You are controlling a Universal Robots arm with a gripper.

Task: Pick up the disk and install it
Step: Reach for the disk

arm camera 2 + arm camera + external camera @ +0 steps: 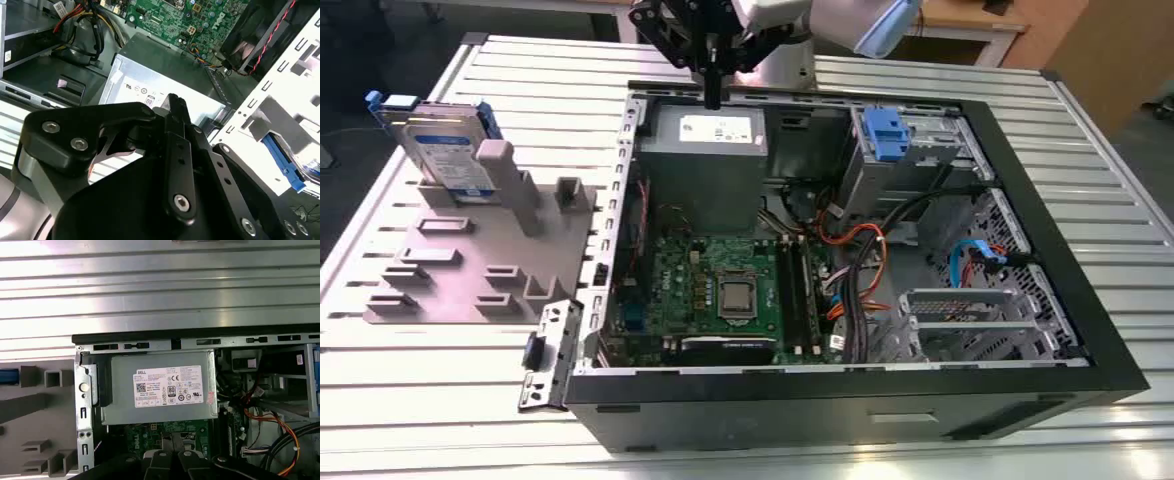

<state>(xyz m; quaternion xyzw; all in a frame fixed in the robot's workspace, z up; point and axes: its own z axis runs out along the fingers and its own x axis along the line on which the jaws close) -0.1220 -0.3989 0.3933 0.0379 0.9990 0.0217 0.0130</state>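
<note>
Reaching the disk (440,150) well means, I judge, opening the fingers first, then coming down squarely over its top edge. The disk stands on edge in the grey holder (467,270) at the exterior view's left. The gripper (714,98) hangs pointing straight down over the power supply (707,150) inside the computer case (1087,300), well apart from the disk. Its fingers are pressed together and hold nothing.

A grey post (495,162) hides part of the disk (444,150) in the exterior view.
</note>
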